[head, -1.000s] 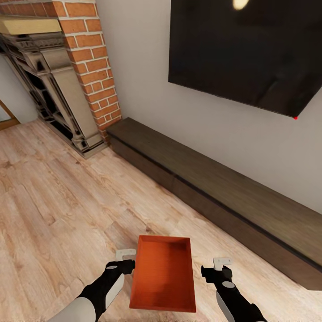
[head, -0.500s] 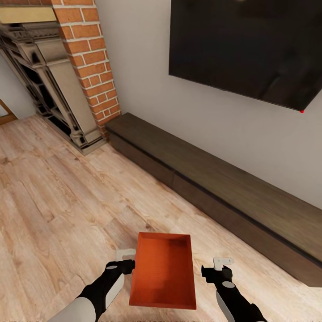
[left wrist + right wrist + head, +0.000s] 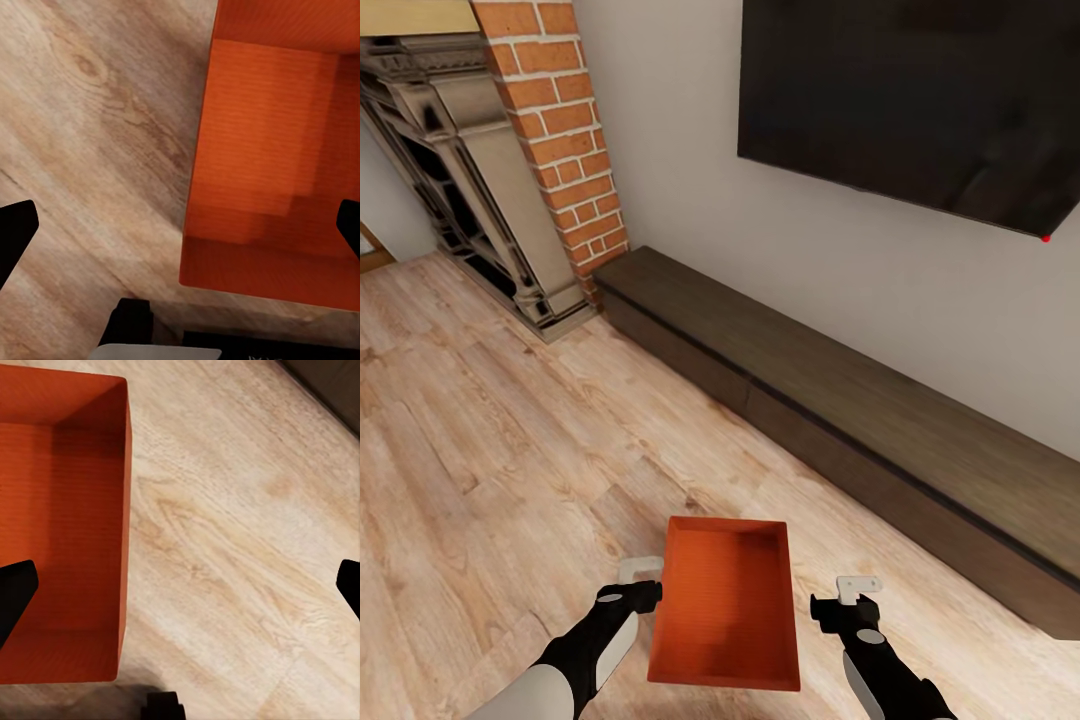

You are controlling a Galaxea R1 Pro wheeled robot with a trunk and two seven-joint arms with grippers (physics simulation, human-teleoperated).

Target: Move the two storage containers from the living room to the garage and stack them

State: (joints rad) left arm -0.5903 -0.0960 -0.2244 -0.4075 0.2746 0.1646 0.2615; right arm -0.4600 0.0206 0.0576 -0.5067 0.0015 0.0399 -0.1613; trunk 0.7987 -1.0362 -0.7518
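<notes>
In the living room: one storage container [image 3: 725,605] sits low in front of the robot, between the two arms, over the wood-plank floor [image 3: 490,450]. Garage not reached.
Left gripper [image 3: 643,583]: at the bin's left wall. In the wrist view its fingers [image 3: 15,232] are spread wide either side of that wall, not pinching it.
Right gripper [image 3: 852,592]: just beside the bin's right wall, apart from it in the head view. Fingers [image 3: 15,592] also spread wide.
Support: can't tell whether the bin rests on the floor or is propped by the left side alone.
Risk 1: neither side is clamped, so any base move or lift likely leaves the bin behind or tips it off.
Risk 2: closing the left alone gives a one-sided hold on a thin wall, so the wide bin would probably sag and twist out.
Risk 3: low cabinet [image 3: 840,420] and brick fireplace [image 3: 560,130] are near ahead; a turn with the bin out front could clip them.
</notes>
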